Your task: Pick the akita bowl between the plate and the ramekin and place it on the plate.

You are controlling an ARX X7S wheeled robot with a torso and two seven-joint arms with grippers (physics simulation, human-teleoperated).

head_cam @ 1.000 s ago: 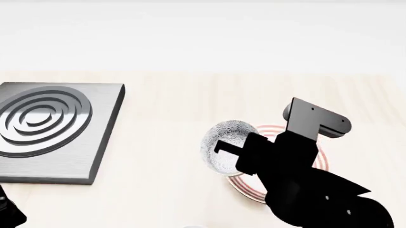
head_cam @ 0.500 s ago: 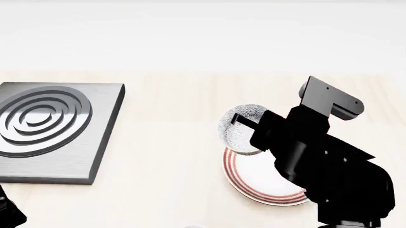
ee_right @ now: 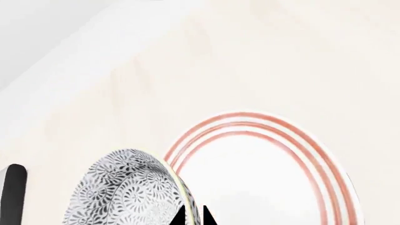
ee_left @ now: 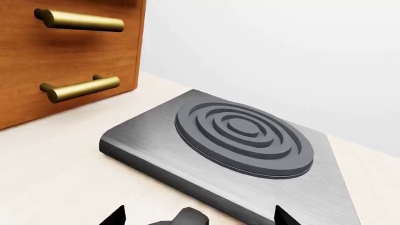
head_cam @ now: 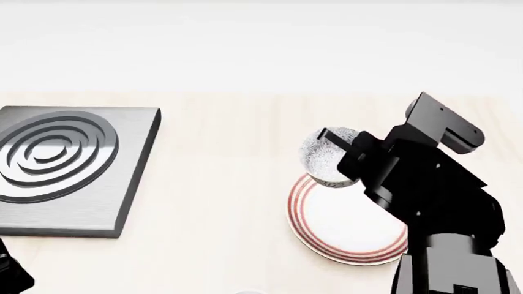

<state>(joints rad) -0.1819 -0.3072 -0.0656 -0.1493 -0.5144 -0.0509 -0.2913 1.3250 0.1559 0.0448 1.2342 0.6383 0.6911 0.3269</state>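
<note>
The speckled akita bowl (head_cam: 329,158) hangs tilted above the far left edge of the red-ringed plate (head_cam: 347,223), clear of the counter. My right gripper (head_cam: 345,149) is shut on the bowl's rim. In the right wrist view its two dark fingertips (ee_right: 181,216) pinch the rim of the akita bowl (ee_right: 122,192), with the plate (ee_right: 269,173) beyond and below. My left gripper (ee_left: 198,218) stands open and empty, low over the counter in front of the burner slab. The ramekin is out of view.
A grey metal burner slab (head_cam: 57,168) with raised rings lies at the left of the counter, also close in the left wrist view (ee_left: 244,136). A wooden drawer front (ee_left: 62,56) with brass handles stands beside it. A pale wall runs behind the counter.
My right gripper has carried the bowl away from me and to the right, from the plate's left side to its far edge. More of the plate shows. The left arm is still.
</note>
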